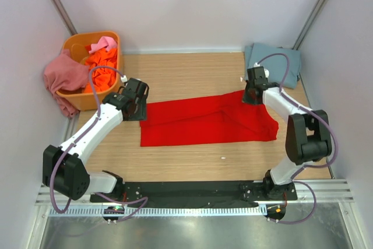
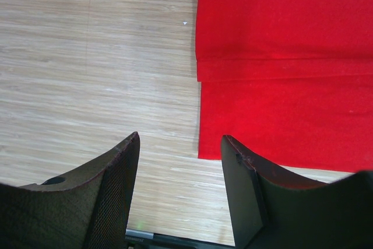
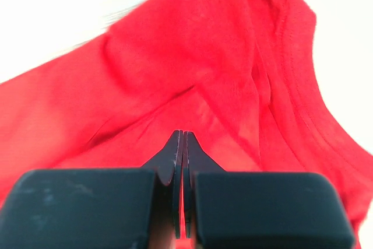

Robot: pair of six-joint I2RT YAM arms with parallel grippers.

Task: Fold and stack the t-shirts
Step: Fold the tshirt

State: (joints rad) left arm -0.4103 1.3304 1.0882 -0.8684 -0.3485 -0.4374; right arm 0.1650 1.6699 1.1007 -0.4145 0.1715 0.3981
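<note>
Right gripper (image 3: pixel 183 133) hung shut and empty above the red t-shirt (image 1: pixel 204 123), left gripper (image 2: pixel 179 137) gaped empty; a one-sided tug could skew the fold.

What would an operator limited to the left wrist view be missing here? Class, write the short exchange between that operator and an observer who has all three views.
Operator: My view shows only an edge of the red t-shirt on the wood. Where is the right end effector?
Observer: The right end effector is shut at the shirt's back right corner, and the cloth lies beneath its tips, so it seems to hold nothing.
Operator: Is any other shirt laid out?
Observer: Yes. A grey-blue t-shirt lies flat in a neat rectangle at the back right corner of the table.
</note>
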